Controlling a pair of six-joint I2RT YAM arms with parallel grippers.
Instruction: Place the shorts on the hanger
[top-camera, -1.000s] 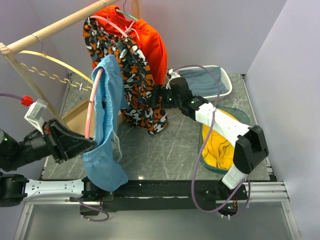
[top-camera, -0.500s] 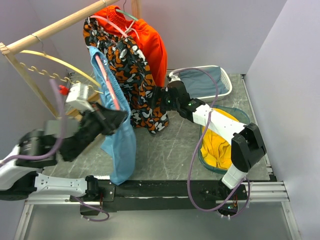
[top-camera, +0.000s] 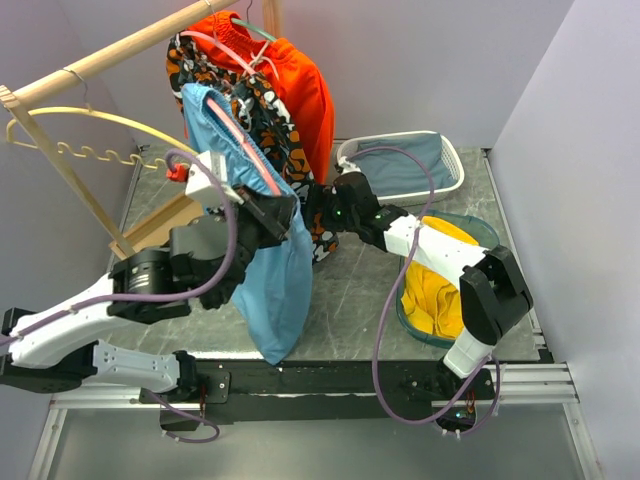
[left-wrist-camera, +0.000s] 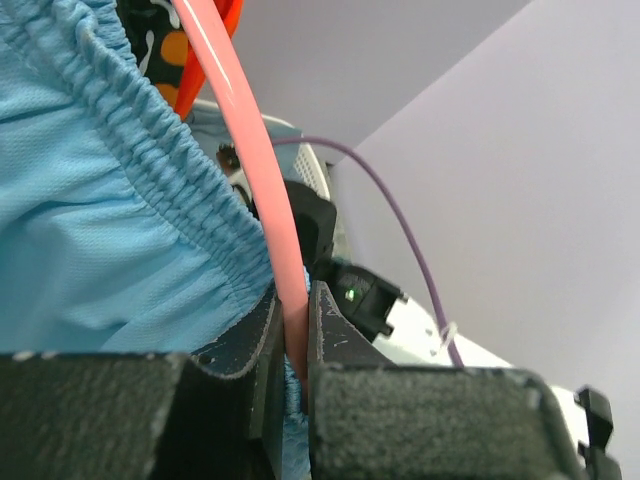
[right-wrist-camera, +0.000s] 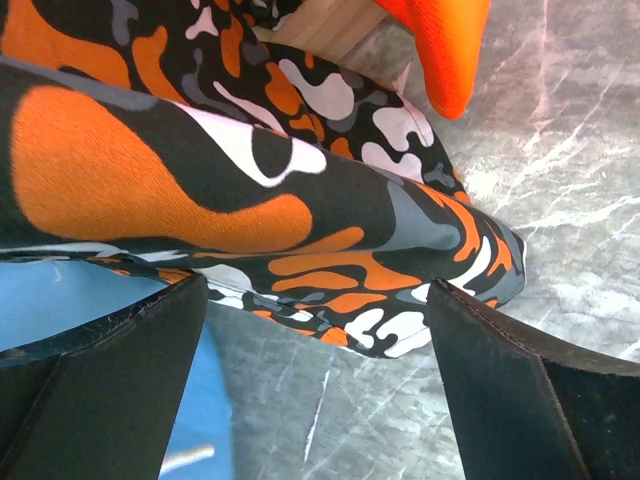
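"High above the table, what has the left claw got?"

"The hanger, pinched tight between its jaws. Its wrist camera shows the pink bar running straight into the nip, with the gathered waistband of the shorts lying against it."

"So they're on?"

"I'd say so. From above, the shorts hang off the hanger over the table, legs dangling. What's left, I reckon, is getting it onto the rail. I can't see the hook."

"And the right claw?"

"Wide open, nothing in it, facing the camo shorts. The overhead camera barely shows its fingers, but its own camera shows the gap plainly."
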